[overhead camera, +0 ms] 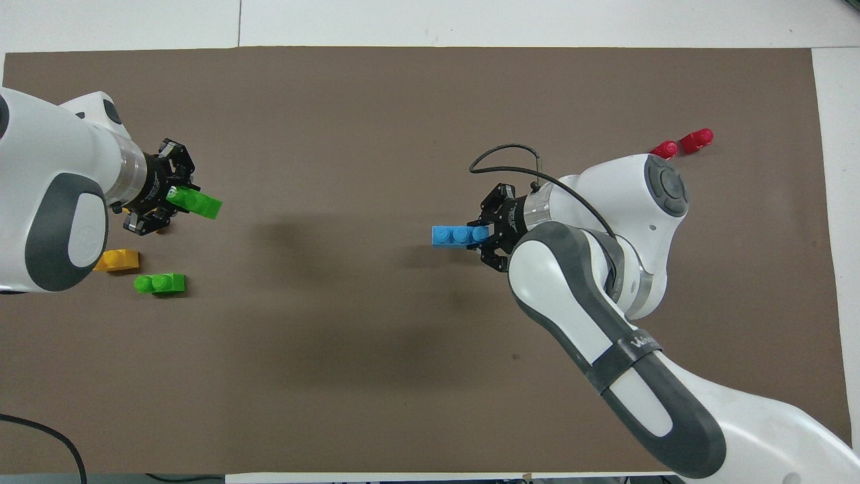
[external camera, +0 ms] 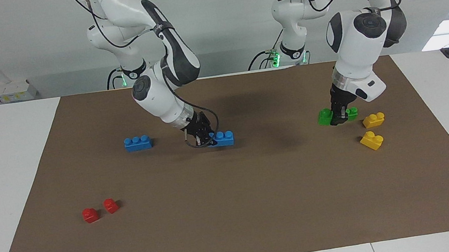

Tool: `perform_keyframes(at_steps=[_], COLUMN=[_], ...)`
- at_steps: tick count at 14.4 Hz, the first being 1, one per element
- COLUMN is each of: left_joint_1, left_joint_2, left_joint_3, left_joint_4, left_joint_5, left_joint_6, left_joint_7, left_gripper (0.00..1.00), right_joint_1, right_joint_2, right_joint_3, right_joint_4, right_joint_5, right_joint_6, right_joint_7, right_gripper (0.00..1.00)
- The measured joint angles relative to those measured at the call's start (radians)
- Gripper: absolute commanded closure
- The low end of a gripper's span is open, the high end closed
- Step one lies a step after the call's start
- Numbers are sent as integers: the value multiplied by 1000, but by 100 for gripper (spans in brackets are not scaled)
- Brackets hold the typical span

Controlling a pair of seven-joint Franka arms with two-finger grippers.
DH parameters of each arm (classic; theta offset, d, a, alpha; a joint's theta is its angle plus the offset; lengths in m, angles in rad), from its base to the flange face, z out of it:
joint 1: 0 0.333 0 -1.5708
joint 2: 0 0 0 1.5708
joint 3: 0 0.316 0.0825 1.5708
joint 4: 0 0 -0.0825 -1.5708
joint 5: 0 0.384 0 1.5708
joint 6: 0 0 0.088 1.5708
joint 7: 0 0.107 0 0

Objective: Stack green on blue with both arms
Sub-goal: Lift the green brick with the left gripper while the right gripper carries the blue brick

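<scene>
A green brick [external camera: 325,117] hangs clamped in the left gripper [external camera: 338,119] above the brown mat [external camera: 260,207] at the left arm's end, over a second green brick [external camera: 351,112] and two yellow bricks [external camera: 372,130]. Near mid-table the right gripper [external camera: 205,140] grips a blue brick [external camera: 222,138] by one end, low over the mat. Both bricks appear picked; next, the blue likely needs steadying while the green is aligned stud-to-socket above it.

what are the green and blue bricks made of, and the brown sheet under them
Green brick and blue brick: likely moulded plastic, smooth and slightly glossy, judging by uniform bright colour and crisp round studs. Brown sheet: looks like matte paper or thin card, flat, without shine; could also be felt.
</scene>
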Motion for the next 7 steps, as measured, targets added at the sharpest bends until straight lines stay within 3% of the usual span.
perform_keyframes(at_steps=[5, 7], left_joint_1=[-85, -121], left_joint_2=[-31, -31], left_joint_3=[-8, -10], left_joint_4=[-1, -1], left_joint_5=[0, 0], left_joint_6=[-18, -18], left_joint_7=[-221, -266], left_gripper=[100, 100], right_joint_1=[64, 76], right_joint_2=[7, 9], right_joint_3=[0, 0], right_joint_4=[-58, -74], right_joint_5=[28, 92], right_joint_6=[68, 72], right_joint_7=[-11, -95], right_gripper=[100, 100])
